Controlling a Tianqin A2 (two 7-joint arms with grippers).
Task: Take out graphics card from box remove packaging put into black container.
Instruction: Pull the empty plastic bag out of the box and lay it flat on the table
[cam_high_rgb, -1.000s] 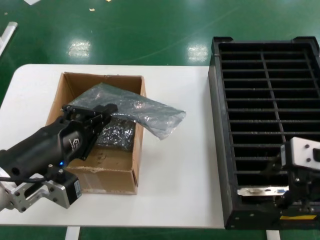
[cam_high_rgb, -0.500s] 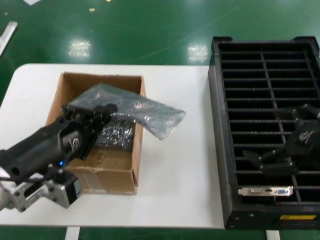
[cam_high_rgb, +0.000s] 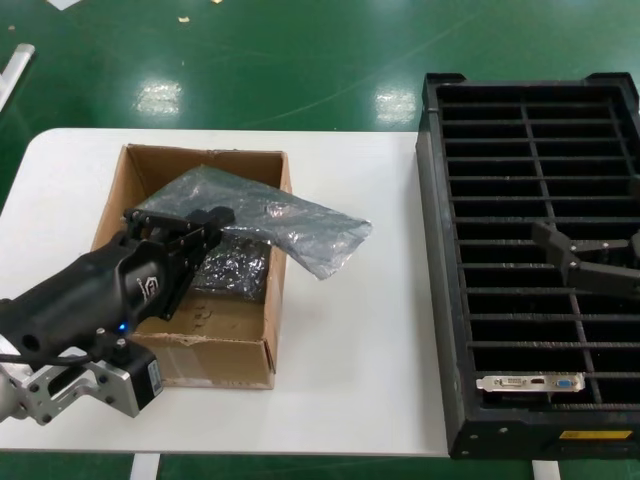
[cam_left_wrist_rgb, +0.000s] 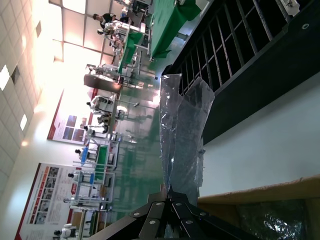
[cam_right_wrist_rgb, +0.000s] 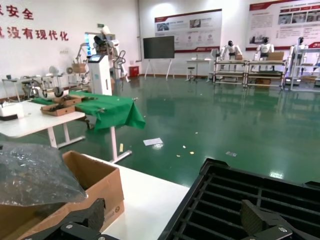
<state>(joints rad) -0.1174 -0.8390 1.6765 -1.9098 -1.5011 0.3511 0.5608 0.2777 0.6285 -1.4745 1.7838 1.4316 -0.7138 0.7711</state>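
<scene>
The right gripper had released and lifted away; the graphics card sat slotted below it, while the left gripper clenched the packaging.

We see our left arm in black casing with a white logo and blue light; its base bracket is bare silver metal with screws.

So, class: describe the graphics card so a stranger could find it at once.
Start at the black container on the table's right side. In its slot nearest the robot stands the graphics card. Its silver bracket with a blue port sets it apart; every other slot in view is empty.
</scene>
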